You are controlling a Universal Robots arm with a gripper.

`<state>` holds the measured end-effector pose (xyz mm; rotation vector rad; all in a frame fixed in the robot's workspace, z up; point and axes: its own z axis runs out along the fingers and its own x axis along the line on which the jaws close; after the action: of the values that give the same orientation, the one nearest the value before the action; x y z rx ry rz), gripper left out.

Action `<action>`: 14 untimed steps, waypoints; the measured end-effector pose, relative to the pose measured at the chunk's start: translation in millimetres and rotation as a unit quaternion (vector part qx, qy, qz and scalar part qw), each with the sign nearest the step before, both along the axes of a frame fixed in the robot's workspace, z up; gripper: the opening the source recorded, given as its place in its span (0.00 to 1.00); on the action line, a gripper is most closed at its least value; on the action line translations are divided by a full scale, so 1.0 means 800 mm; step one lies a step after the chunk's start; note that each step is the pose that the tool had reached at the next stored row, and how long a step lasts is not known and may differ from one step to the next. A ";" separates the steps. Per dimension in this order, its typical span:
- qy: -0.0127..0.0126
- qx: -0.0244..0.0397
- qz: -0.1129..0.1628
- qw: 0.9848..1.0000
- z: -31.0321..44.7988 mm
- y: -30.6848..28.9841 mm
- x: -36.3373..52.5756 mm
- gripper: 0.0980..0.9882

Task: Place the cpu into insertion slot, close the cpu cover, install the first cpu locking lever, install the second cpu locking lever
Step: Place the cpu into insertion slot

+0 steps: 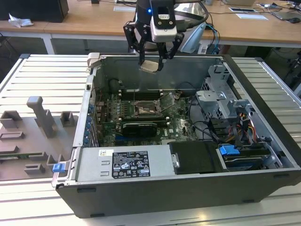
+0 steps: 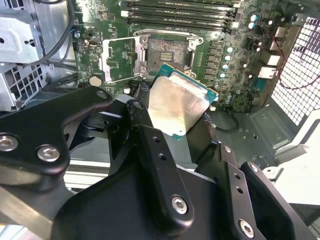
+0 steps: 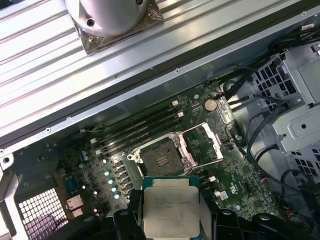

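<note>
Jaws are pinching the cpu (image 1: 149, 66) by its edges, above the insertion slot (image 1: 142, 109). I reckon it's light, stiff, fragile; edge grip only.

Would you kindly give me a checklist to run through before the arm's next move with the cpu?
1. cpu gripped by the end effector: ok.
2. insertion slot bare of any chip: ok.
3. cpu cover swung open, off the slot: ok.
4. cpu seated in the slot: not ok, it hangs above the motherboard.
5. cpu's corner marks matched to the slot: cannot tell.
</note>
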<state>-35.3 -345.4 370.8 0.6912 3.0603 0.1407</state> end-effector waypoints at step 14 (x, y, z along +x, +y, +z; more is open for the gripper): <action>0.000 0.000 -0.033 0.999 -0.0002 0.0000 0.000 0.50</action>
<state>-35.3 -345.4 370.6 0.7926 3.0326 0.1404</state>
